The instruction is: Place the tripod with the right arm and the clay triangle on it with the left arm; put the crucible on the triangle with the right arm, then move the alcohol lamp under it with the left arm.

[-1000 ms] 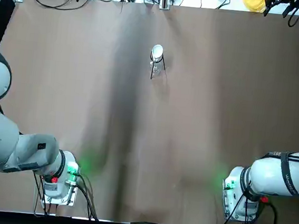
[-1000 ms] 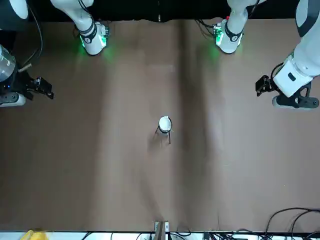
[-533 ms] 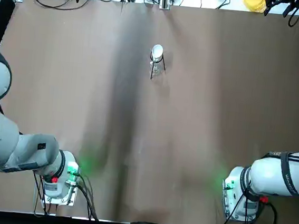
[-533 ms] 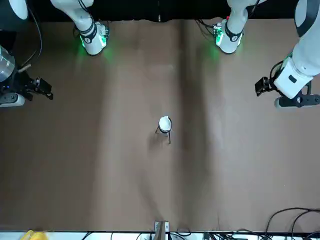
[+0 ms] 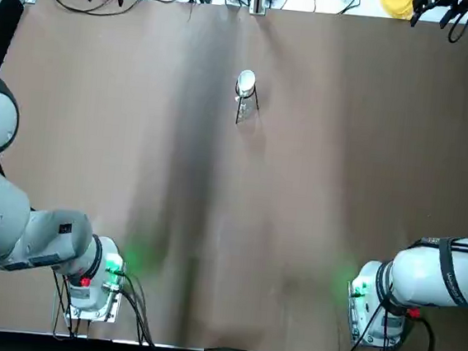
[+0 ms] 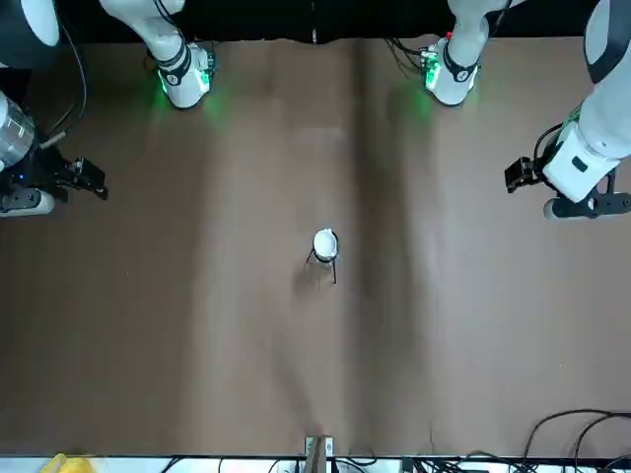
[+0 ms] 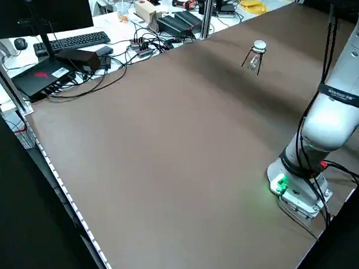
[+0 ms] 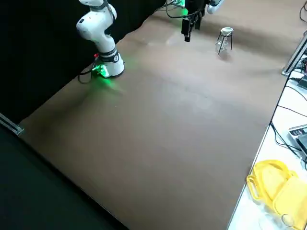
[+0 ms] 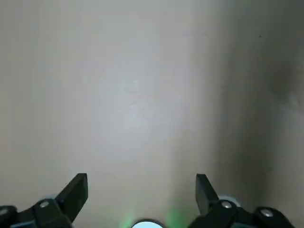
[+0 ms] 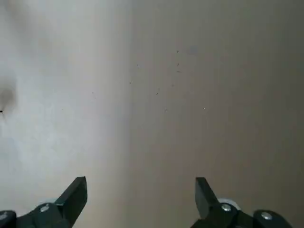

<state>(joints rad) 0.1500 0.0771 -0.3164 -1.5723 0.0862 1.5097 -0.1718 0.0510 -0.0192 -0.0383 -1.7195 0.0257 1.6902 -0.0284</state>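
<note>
The small round white crucible [image 7: 259, 45] is sitting atop the thin black wire tripod [image 8: 225, 35], the rounded clear glass alcohol lamp [image 8: 220, 46] glinting beneath, between slender straight legs. Both black angular 2-finger grippers, left [image 9: 141, 190] and right [image 10: 141, 192], are hovering well apart from it, jaws wide open, holding nothing.

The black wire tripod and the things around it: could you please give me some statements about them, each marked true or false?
1. The black wire tripod stands upright on the brown table. True.
2. The small round white crucible lies on the tabletop beside the tripod. False: it sits on top of the tripod.
3. The clear glass alcohol lamp is under the crucible, between the tripod's legs. True.
4. The right gripper is shut on the crucible. False: it is open and empty, well away from the tripod.
5. The left gripper is open and holds nothing. True.
</note>
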